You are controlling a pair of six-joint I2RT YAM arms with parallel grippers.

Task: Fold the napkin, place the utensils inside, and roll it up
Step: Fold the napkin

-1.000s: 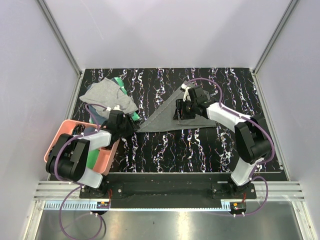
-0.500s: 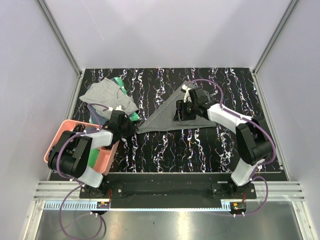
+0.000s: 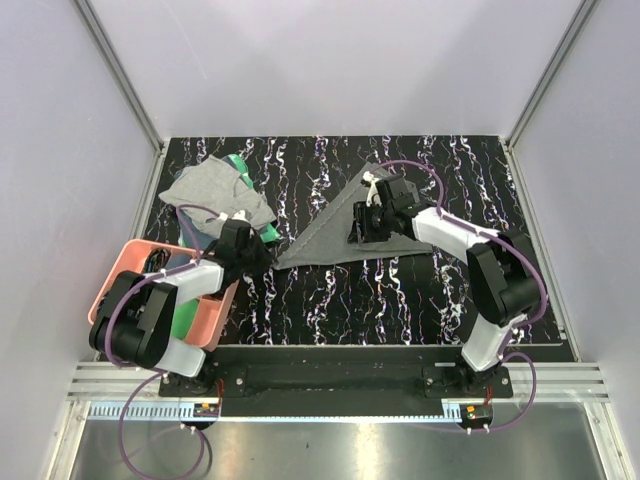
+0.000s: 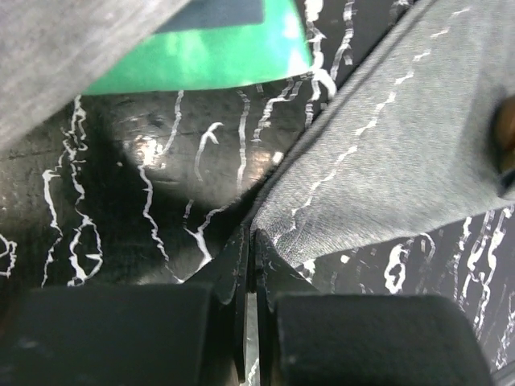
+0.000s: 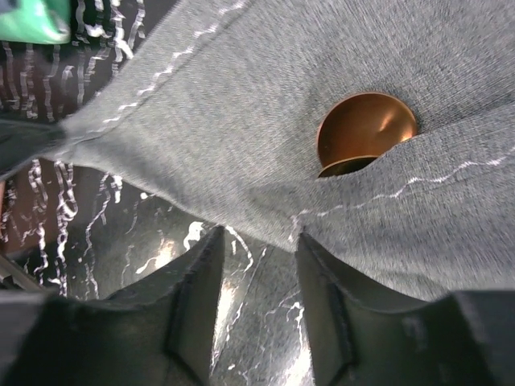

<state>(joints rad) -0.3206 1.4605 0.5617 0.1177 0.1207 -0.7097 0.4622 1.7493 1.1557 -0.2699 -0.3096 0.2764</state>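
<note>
Found the napkin [image 3: 335, 235] lying as a flat triangle in the middle of the table [image 3: 400, 300]. Found the left gripper [image 4: 251, 245] pinched fully shut on its left tip. Found the right gripper [image 5: 257, 245] roughly half open over the near hem, gripping nothing, just beside the copper spoon bowl [image 5: 366, 129] peeking from the fold. Judged it best to keep the corner pinch firm and low, draw the tip across without shifting that bowl, and pin the cloth with the right fingers. Compared with a second earlier, noted the left jaws closed from half-parted and the napkin unmoved.
</note>
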